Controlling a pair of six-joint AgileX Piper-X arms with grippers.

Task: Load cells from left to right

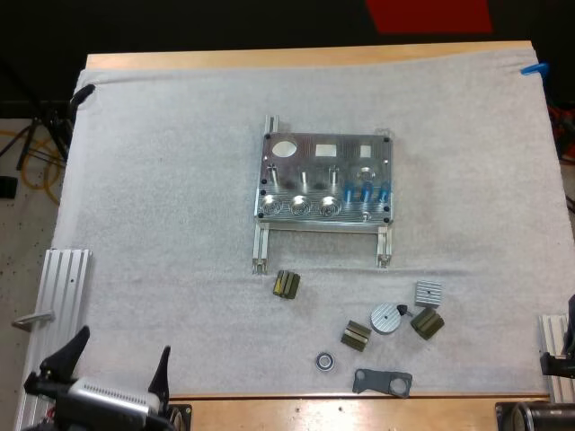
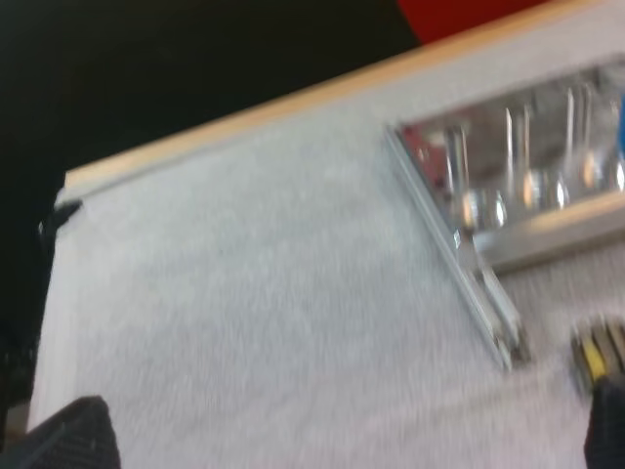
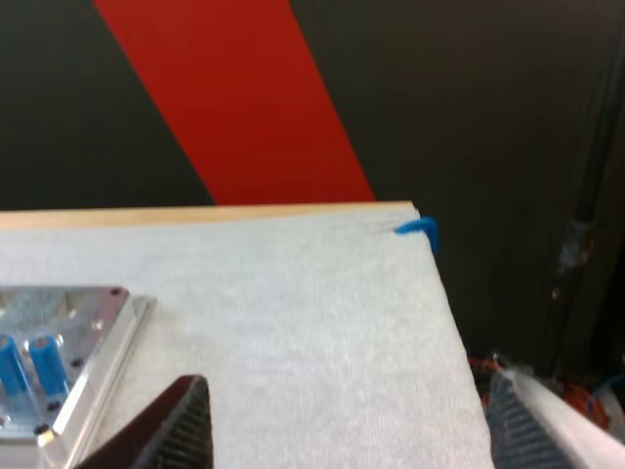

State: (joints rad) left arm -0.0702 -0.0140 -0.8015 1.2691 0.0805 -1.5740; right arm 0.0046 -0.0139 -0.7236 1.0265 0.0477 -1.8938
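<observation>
three blue cylinders (image 1: 367, 191) parked in the metal fixture (image 1: 310, 160)
fixture lies flat mid-mat (image 1: 162, 224); the cylinders stand upright, side by side, at its near right corner.

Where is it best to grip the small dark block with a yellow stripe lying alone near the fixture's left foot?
Grip the block across its two dark outer faces, coming straight down. It lies flat on the mat, slightly turned, with free space on every side; the open left claw, which is nearer, would probably need to turn to match.
</observation>
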